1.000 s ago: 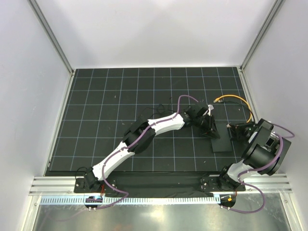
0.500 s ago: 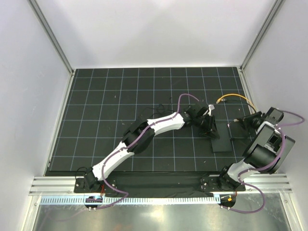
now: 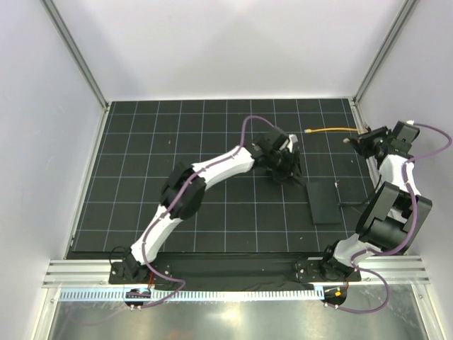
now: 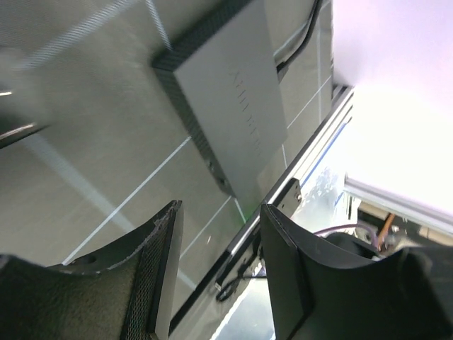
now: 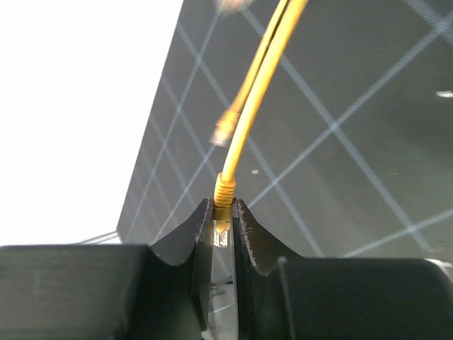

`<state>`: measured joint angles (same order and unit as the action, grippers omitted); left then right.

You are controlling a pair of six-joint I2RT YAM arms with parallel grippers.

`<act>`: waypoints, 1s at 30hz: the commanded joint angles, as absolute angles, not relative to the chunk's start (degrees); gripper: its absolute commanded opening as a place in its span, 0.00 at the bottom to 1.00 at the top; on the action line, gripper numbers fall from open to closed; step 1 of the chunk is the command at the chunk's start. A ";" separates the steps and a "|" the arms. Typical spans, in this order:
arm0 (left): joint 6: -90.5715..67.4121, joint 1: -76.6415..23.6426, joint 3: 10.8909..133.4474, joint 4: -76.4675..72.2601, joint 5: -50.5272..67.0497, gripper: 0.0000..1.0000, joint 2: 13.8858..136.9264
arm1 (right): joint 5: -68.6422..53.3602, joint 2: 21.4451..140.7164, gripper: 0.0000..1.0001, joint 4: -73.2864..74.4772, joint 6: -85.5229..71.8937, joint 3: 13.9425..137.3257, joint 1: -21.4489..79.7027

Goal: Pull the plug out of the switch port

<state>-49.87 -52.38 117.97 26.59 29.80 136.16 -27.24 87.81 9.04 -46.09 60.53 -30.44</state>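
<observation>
- Since a second ago my right claw [image 3: 362, 139] has swung from beside the black box [image 3: 324, 202] to the frame's upper right, clamped on the yellow cable's [image 3: 333, 129] plug [image 5: 222, 228].
- That plug now sits well apart from the box, so I judge it out of the port.
- My left claw [image 3: 287, 166] has backed off toward centre, fingers apart, empty.

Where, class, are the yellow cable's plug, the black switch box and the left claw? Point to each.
yellow plug [image 5: 224, 193], right wrist view, on its yellow boot.
switch box [image 4: 237, 106], left wrist view, middle of its flat top.
left claw [image 4: 219, 211], left wrist view, midway between its two fingertips.
</observation>
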 commanded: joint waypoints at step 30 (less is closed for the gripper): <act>-39.82 -39.46 112.41 43.50 26.98 0.49 119.53 | -16.52 119.44 0.15 7.64 -58.27 86.74 -6.50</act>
